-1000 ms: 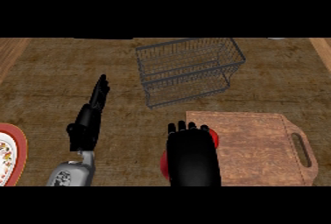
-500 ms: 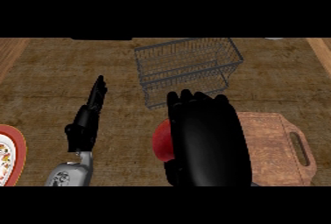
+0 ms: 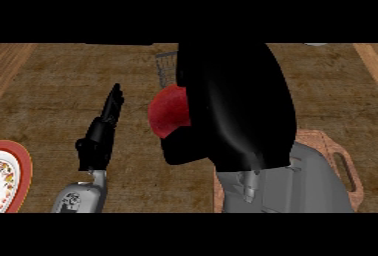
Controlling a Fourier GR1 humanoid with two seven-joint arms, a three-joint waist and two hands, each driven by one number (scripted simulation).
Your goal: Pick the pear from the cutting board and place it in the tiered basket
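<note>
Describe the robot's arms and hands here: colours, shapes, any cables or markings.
Both hands are black: the left hand slim with narrow fingers, the right hand a large smooth glossy mass. Both forearms are grey: the left forearm rounded with small dark details, the right forearm panelled with seams. No cables or sleeves show.

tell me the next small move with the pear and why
Probably carry it forward and a little up toward the tiered basket. The right hand has its fingers curled round the red pear, which is already clear of the cutting board. Only a corner of the basket's wire shows beyond the hand, so releasing now looks premature.
</note>
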